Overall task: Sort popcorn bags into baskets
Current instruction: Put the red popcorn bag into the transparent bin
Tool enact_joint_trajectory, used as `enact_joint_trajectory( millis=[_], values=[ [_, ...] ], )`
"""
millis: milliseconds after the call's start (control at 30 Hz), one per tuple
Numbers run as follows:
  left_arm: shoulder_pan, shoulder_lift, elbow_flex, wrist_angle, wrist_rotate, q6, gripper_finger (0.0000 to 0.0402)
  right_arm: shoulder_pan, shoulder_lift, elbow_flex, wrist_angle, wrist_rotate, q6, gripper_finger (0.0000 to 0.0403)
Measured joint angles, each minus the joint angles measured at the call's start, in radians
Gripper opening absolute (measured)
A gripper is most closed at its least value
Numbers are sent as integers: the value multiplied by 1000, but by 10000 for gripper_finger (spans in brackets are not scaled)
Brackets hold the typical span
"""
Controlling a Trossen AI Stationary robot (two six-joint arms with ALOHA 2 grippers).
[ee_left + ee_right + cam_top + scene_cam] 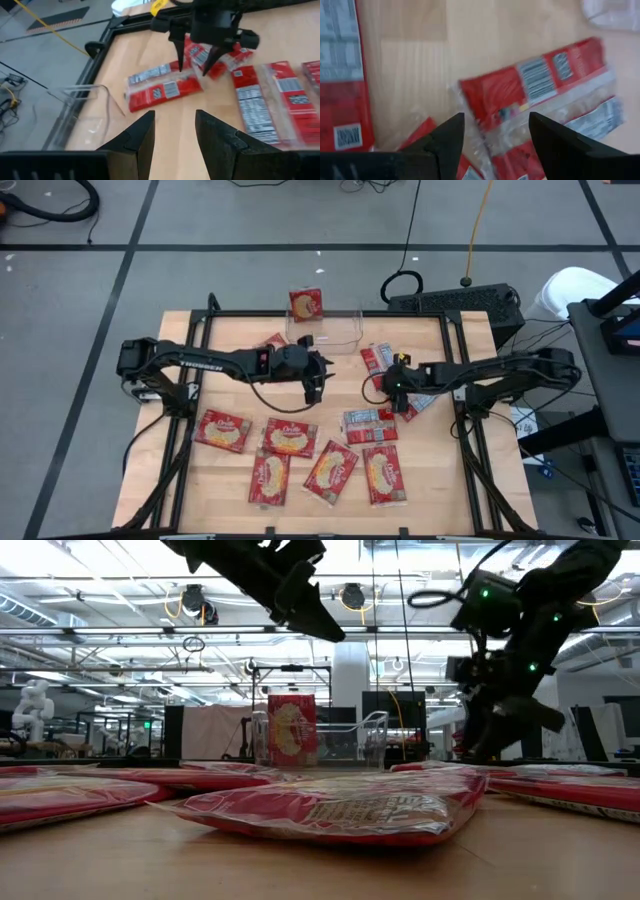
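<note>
Several red popcorn bags (290,437) lie flat on the wooden table, some with their white printed backs up. One bag (306,304) stands upright in the clear bin (340,332) at the far edge, leaning on its far wall. My left gripper (313,383) hangs open above the table's middle, well clear of the bags, as the low view shows (312,612). My right gripper (495,131) is open and low over a back-up bag (540,85) right of centre, one finger on each side of the bag's end. My right gripper (194,67) points down at the end of a back-up bag (165,92). Whether its fingertips touch the bag, I cannot tell.
A black frame (200,330) runs round the table's edges. One bag lies between the bin and my right gripper. A bag lies partly under my left arm. A keyboard (455,302) and cables sit beyond the far right corner.
</note>
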Motion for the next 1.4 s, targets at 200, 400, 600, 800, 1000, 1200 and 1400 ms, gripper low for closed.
enact_joint_trajectory(
  millis=[200,400,600,800,1000,1200,1400],
  values=[
    [-49,0,-25,7,0,-37,147,0,85,4,14,2,-61,222],
    [-93,0,-43,33,-1,-47,147,-2,116,5,53,2,-52,179],
    [-118,0,-43,50,-1,-47,147,-2,117,4,55,0,-23,52],
    [-128,0,-43,50,-3,-56,147,7,91,2,56,0,18,11],
    [-130,0,-43,56,-3,-54,147,33,-2,47,-57,-2,95,2],
    [-129,22,-42,110,-3,3,148,65,-79,146,-205,-3,153,1],
    [-142,113,-44,214,-3,75,161,90,-115,257,-298,-9,225,0]
  ],
)
